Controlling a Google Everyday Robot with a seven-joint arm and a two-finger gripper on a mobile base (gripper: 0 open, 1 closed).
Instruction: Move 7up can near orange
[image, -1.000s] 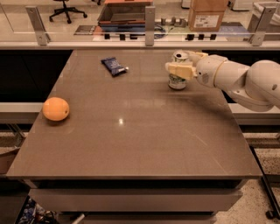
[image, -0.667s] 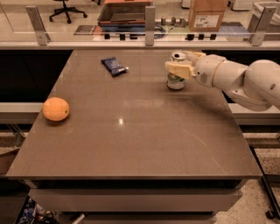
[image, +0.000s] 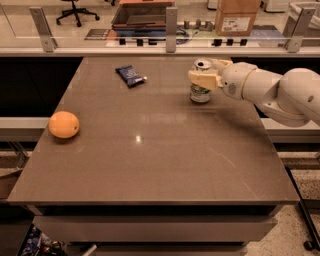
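Worktop (image: 150, 170) fills the near part of the view, brown and flat, with bare surface across its front half. Further back on the left edge sits the orange (image: 64, 124), resting alone and well apart from everything else; it is the target, so it stays put.

Beyond that, toward the far right, the can (image: 200, 93) stands upright on the worktop. The claw (image: 202, 71) reaches in from the right on a thick white arm (image: 280, 92) and looks closed around the can's upper half, one finger lying across its front. This side-on hold suits carrying the can upright leftward, a long diagonal trip.

A dark-blue snack packet (image: 130, 75) lies flat near the far edge, left of the can and off the likely path.
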